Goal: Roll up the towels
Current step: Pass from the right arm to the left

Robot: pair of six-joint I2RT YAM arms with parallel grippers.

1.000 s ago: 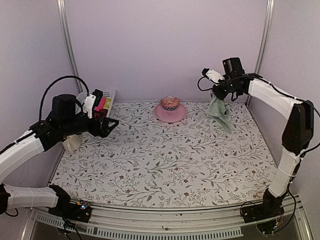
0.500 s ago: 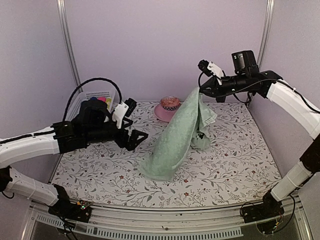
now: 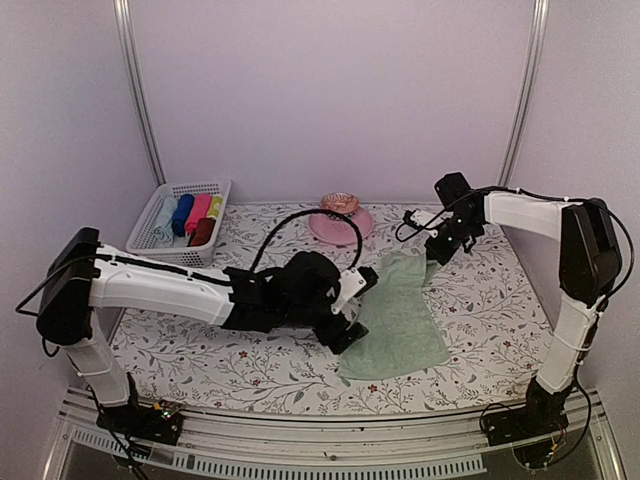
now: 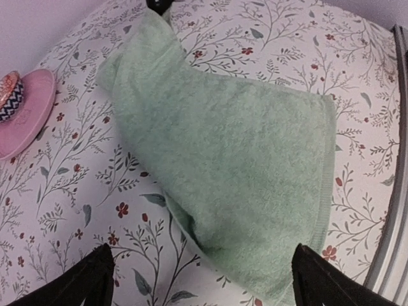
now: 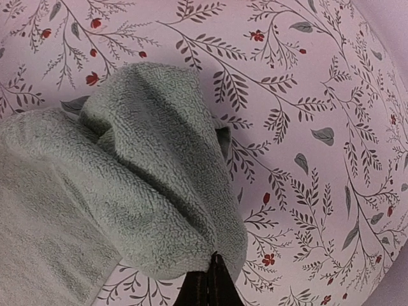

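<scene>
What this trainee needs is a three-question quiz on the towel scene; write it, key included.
1. True or false: the right tool is shut on a corner of the green towel.
2. The left tool is: A open, holding nothing; B shut on the towel; C out of view.
3. Fill in: the plate at the back is ____.
Key: 1 true; 2 A; 3 pink.

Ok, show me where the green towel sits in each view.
Top external: green towel lies right of centre, running toward the near edge.
Left wrist: it fills the middle.
Right wrist: lower left, its corner pinched by the right gripper.
Shared landmark: pink plate, in the top and left wrist views only.
</scene>
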